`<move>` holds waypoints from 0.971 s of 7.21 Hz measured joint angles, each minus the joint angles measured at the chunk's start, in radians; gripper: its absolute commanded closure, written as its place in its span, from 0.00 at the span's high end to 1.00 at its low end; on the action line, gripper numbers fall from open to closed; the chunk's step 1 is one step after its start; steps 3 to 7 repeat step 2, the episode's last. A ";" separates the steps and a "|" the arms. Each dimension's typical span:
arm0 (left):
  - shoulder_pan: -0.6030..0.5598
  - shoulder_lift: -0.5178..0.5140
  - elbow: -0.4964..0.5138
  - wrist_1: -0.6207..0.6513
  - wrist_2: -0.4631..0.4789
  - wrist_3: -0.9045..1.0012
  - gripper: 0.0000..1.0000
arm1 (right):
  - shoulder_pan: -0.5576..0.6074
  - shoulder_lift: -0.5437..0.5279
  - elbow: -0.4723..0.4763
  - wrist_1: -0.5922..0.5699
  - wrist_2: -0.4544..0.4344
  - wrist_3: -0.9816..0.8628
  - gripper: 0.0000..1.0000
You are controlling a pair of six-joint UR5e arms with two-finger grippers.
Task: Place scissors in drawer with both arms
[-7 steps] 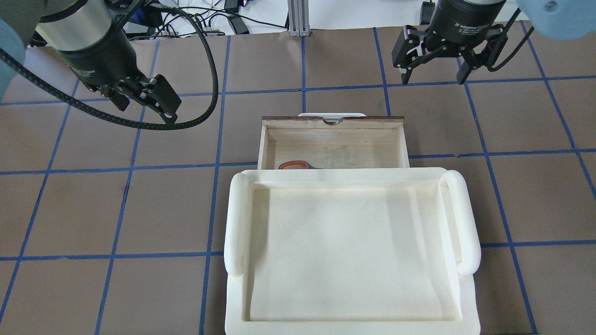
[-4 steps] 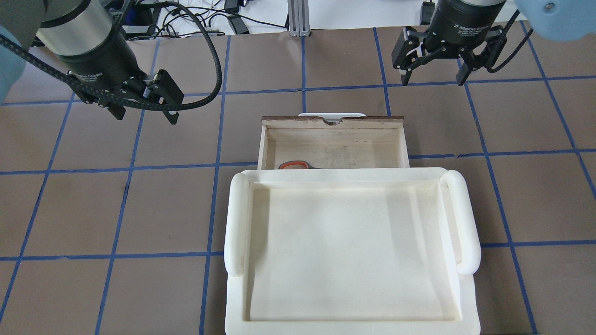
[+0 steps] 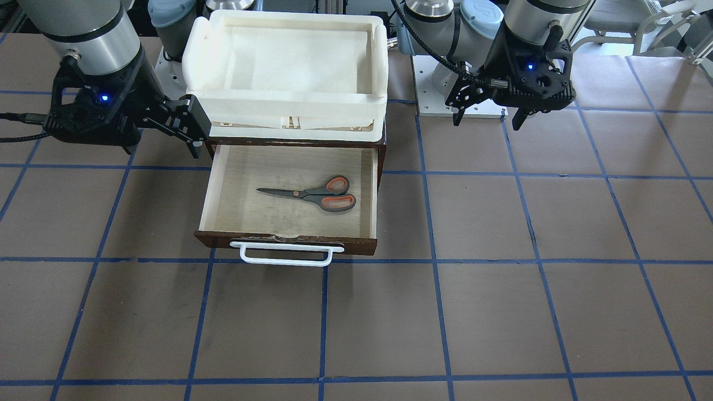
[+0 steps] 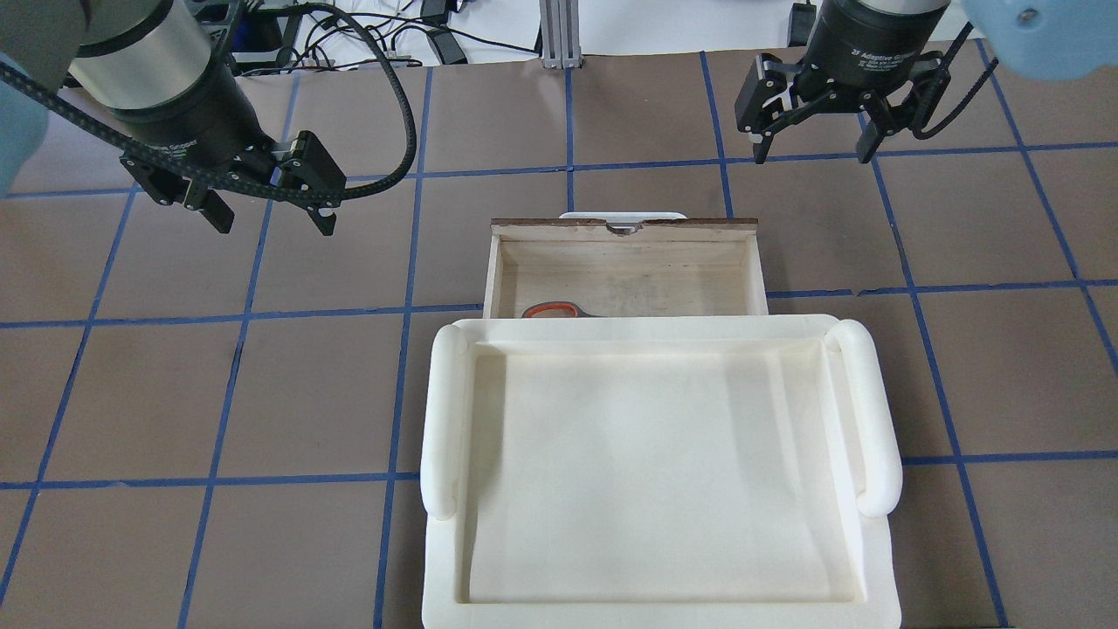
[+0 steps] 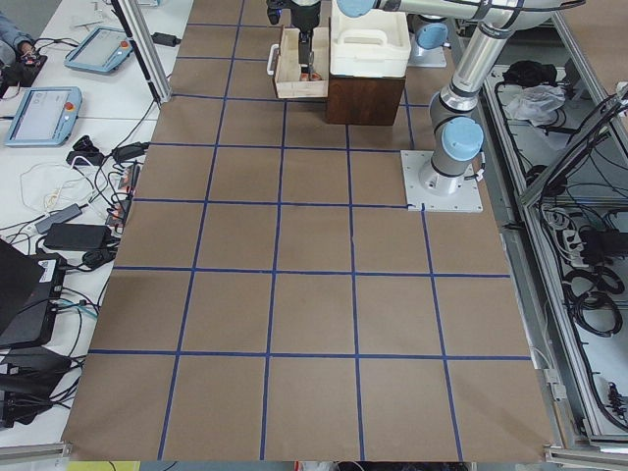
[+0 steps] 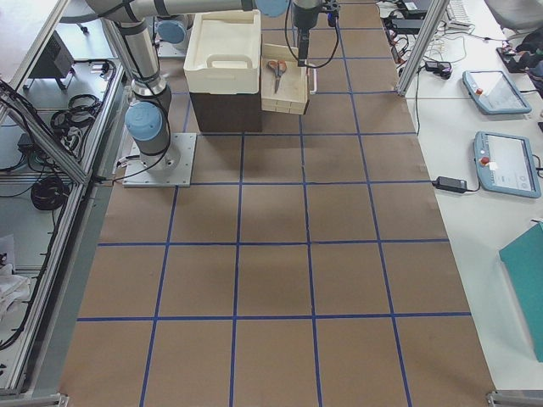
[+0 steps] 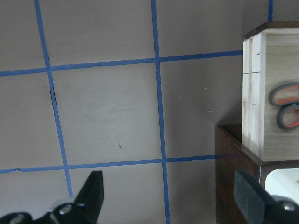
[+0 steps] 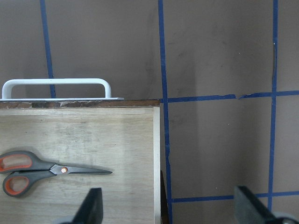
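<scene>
Holds L gripper (image 4: 272, 223) & R gripper (image 4: 813, 155) aloft w/ jaws spread wide, nothing btwn them; has scissors (image 3: 312, 195) flat inside open drawer (image 3: 223, 240), lower down, btwn both grippers, inboard of each.

From overhead, the cream tray (image 4: 441, 411) hides most of the scissors (image 4: 552, 310); only one handle loop shows. The left wrist view's edge crops their blades.

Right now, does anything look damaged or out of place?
Only a chipped notch in the front edge of the drawer above its handle. The scissors lie flat inside; the left pincer and right pincer hang open, empty.
</scene>
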 measured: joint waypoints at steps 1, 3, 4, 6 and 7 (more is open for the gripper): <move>0.000 0.000 -0.004 -0.001 -0.002 -0.001 1.00 | 0.000 0.000 0.000 0.000 -0.002 -0.001 1.00; 0.000 0.000 -0.005 -0.001 -0.005 0.001 1.00 | -0.001 0.000 0.001 0.000 -0.004 -0.001 1.00; 0.000 0.000 -0.005 -0.001 -0.005 0.001 1.00 | -0.001 0.000 0.001 0.000 -0.004 -0.001 1.00; 0.000 0.000 -0.005 -0.001 -0.005 0.001 1.00 | -0.001 0.000 0.001 0.000 -0.004 -0.001 1.00; 0.000 0.000 -0.005 -0.001 -0.005 0.001 1.00 | -0.001 0.000 0.001 0.000 -0.004 -0.001 1.00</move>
